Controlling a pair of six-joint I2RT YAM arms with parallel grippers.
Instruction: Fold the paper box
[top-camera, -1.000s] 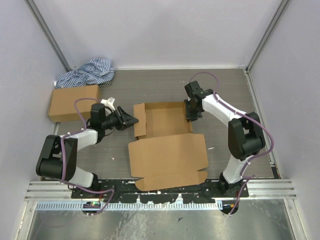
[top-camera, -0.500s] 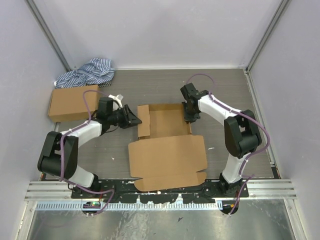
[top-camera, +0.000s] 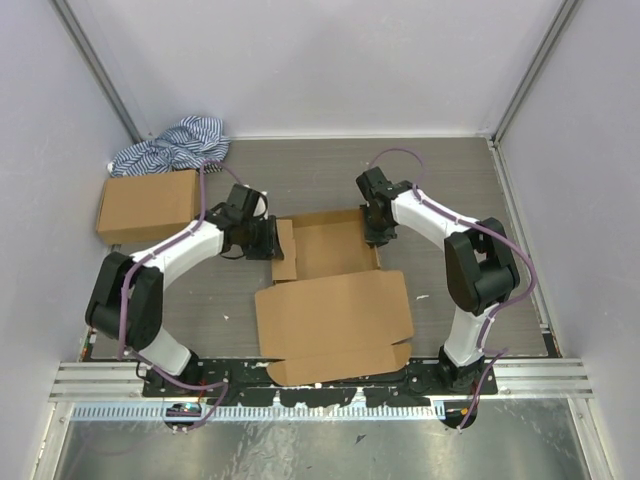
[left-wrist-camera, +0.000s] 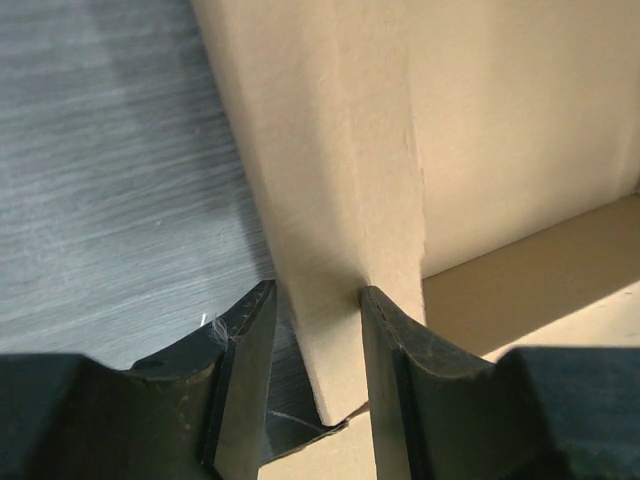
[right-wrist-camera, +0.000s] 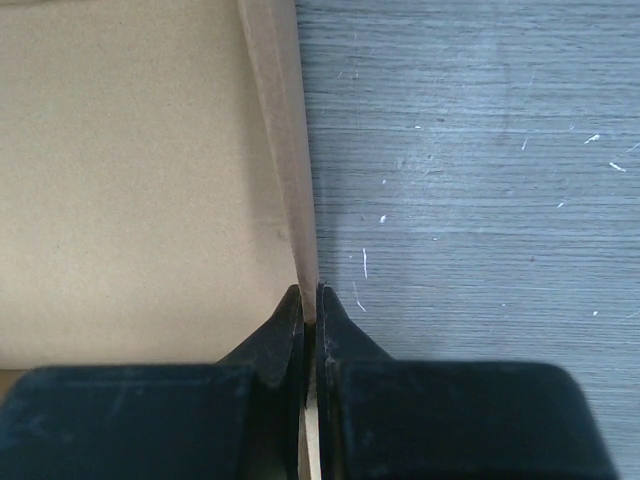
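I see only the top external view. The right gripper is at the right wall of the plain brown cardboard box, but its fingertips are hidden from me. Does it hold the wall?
Observer: Yes. The right wrist view shows the right gripper shut on the right wall of the plain brown cardboard paper box.
Operator: The left gripper, is it clamped on the left flap?
Observer: No. The left gripper is open, its fingers straddling the raised left flap.
Operator: Do both touch it?
Observer: The finger inside the box seems to touch; a dark gap shows beside the outer one.
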